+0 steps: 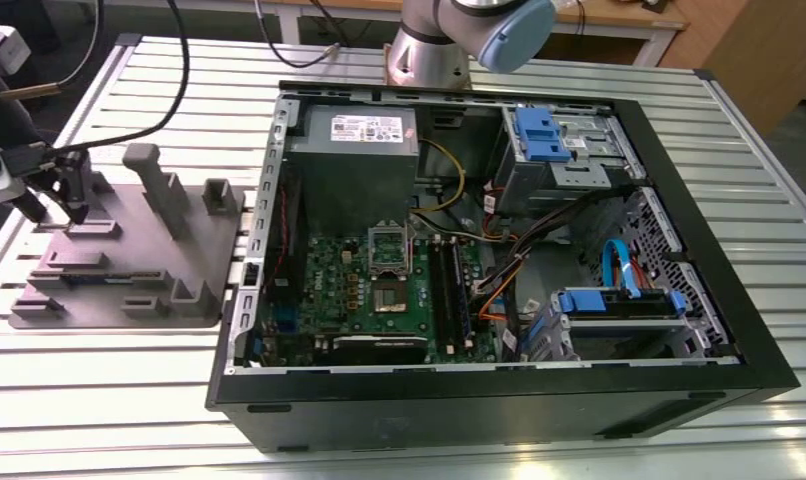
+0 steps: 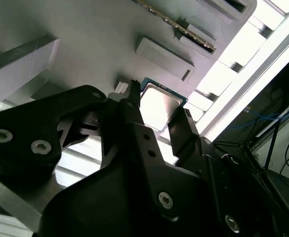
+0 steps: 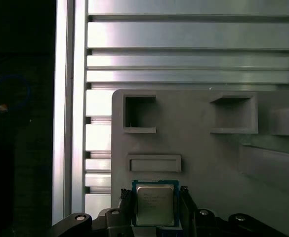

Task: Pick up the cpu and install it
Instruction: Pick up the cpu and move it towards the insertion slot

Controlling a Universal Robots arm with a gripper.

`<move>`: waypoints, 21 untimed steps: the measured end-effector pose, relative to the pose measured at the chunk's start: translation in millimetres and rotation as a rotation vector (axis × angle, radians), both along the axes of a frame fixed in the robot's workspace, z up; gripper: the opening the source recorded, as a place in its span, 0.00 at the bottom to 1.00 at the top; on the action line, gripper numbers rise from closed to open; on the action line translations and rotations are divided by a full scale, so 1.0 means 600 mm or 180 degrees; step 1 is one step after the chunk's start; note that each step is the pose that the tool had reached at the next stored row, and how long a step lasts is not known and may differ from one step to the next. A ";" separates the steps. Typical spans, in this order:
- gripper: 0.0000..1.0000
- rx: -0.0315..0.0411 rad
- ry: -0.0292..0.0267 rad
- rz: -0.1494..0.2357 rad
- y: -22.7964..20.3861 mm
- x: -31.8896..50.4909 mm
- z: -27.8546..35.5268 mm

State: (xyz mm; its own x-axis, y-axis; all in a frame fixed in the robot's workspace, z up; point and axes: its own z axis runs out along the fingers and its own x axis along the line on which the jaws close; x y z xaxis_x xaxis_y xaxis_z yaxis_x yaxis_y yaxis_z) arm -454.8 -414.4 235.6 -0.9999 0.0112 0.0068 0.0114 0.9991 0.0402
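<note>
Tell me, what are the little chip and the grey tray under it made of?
The cpu top looks like metal: silvery, softly shiny. Its thin edge looks like greenish circuit board. The tray is probably matte grey plastic: dull, with no glints.

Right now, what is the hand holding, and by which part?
The hand appears to grip the cpu, one finger against each of two opposite side edges.

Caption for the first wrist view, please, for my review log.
The pincer straddles the cpu on the grey fixture plate, with the slatted metal table beyond.
</note>
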 end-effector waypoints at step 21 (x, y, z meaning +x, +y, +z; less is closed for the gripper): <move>0.47 0.0000 0.0000 -0.0001 0.0015 -0.001 0.112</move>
